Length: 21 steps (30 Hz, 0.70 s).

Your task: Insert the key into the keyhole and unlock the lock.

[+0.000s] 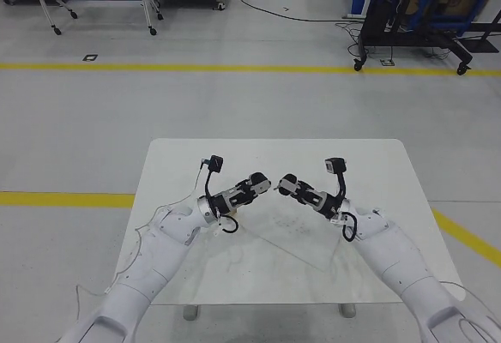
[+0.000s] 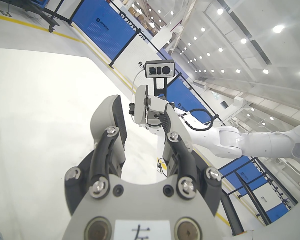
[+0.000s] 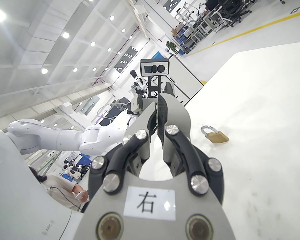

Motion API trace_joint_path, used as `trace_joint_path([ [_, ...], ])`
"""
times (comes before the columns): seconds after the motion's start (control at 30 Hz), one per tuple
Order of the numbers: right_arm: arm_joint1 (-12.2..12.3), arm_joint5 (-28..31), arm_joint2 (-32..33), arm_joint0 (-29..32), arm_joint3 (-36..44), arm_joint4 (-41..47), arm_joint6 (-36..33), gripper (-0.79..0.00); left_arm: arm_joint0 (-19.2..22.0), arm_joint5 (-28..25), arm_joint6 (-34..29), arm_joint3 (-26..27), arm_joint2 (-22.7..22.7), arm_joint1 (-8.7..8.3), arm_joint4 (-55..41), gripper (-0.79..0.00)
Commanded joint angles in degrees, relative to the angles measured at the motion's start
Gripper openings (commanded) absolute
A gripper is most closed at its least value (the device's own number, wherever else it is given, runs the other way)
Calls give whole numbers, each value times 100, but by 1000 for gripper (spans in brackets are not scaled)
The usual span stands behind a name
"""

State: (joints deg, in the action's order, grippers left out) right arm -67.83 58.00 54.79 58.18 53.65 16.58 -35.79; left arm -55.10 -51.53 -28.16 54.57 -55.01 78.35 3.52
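The left gripper (image 2: 142, 107) is held above the middle of the table (image 1: 362, 163), with its fingers partly open. The right gripper (image 3: 162, 101) is held facing it, tips near but apart, with its fingers pressed together. The padlock (image 3: 216, 136) is laid flat on the table beneath the left gripper, away from the edges.

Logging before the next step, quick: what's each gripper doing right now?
Left gripper: open, empty.
Right gripper: closed; whether it pinches anything cannot be told.

Labels (image 2: 142, 231) on left pincer (image 2: 142, 106), right pincer (image 3: 160, 101)
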Motion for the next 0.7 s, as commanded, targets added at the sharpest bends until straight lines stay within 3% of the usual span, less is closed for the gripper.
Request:
trace_joint_path([
  [0.0, -19, 0, 22, -13, -20, 26, -89, -785, 16, -7, 23, -19, 29, 10, 21, -462],
  [0.17, -67, 0, 75, -31, -28, 52, -257, -785, 37, -11, 34, -33, 104, 31, 66, -477],
  [0.37, -120, 0, 164, -19, -45, 85, -362, -785, 73, -60, -28, -53, 150, 34, 94, -625],
  [0.67, -183, 0, 276, 27, -78, 10, -548, -785, 111, -12, -131, -41, 206, 30, 154, -588],
])
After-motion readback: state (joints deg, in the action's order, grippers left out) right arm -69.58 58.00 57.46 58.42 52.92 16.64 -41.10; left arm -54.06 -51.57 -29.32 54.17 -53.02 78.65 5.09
